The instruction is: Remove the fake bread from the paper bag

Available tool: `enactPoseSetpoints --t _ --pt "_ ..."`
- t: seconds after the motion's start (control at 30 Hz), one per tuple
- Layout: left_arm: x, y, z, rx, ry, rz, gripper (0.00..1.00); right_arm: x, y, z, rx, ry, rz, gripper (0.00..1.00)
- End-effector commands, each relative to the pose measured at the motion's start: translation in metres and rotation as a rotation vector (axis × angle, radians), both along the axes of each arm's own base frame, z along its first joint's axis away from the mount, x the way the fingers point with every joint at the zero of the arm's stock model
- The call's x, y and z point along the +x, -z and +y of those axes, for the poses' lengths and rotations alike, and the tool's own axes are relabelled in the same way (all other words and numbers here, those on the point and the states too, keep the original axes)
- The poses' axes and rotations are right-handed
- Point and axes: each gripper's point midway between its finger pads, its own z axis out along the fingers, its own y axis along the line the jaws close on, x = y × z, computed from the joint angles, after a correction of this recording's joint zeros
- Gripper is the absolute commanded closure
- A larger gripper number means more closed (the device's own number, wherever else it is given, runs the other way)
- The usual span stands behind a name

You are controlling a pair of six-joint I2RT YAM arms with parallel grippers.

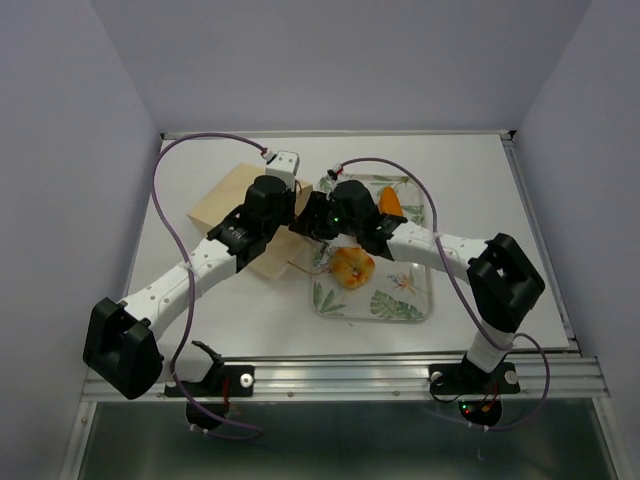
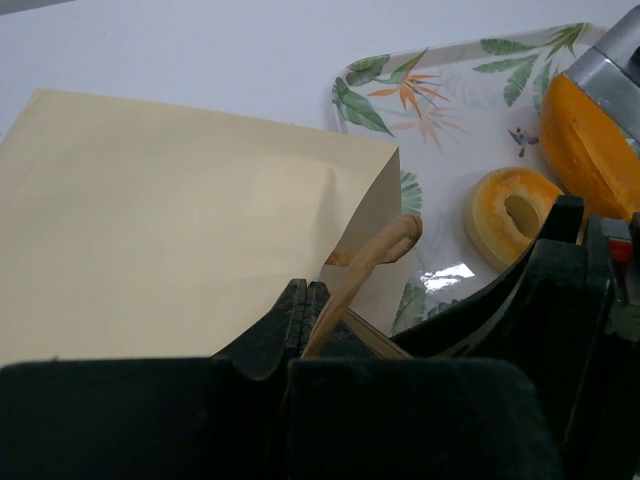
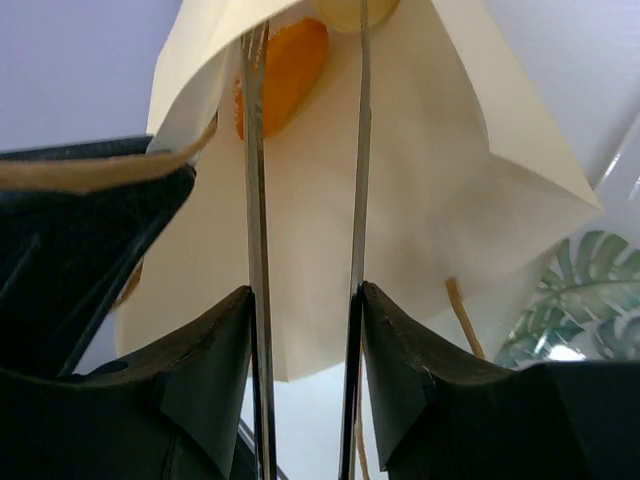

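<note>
The tan paper bag (image 1: 228,203) lies on its side left of the leaf-patterned tray, with its mouth toward the tray. My left gripper (image 1: 290,232) is shut on the bag's brown loop handle (image 2: 372,252) at the mouth edge (image 2: 305,292). My right gripper (image 1: 314,222) is open, and its two long metal blades reach into the bag's mouth (image 3: 305,60). Inside the bag I see an orange bread piece (image 3: 283,72) and a pale bun (image 3: 340,10) at the top edge. A ring bun (image 1: 352,267) and an orange loaf (image 1: 390,200) lie on the tray; both also show in the left wrist view: the ring bun (image 2: 508,213) and the loaf (image 2: 588,148).
The white leaf-patterned tray (image 1: 400,300) sits at centre right, under the right forearm. Both arms cross close together over the bag's mouth. White walls enclose the table on three sides. A metal rail runs along the near edge.
</note>
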Motion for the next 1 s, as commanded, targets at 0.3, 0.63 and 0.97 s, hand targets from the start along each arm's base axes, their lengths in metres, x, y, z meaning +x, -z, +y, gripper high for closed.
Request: enactPoseSetpoints --t 0.3,0.63,0.97 --pt "0.012 -0.037 -0.014 -0.141 -0.031 -0.05 1.0 0.022 -0.02 0.045 0.151 0.025 -0.017 0.45" --pt "0.009 -0.038 -0.023 -0.197 -0.009 -0.027 1.0 0.03 0.003 0.052 0.12 0.058 0.012 0.42" --pt "0.006 -0.032 -0.026 -0.222 -0.01 -0.015 1.0 0.044 0.009 0.056 0.113 0.091 -0.019 0.38"
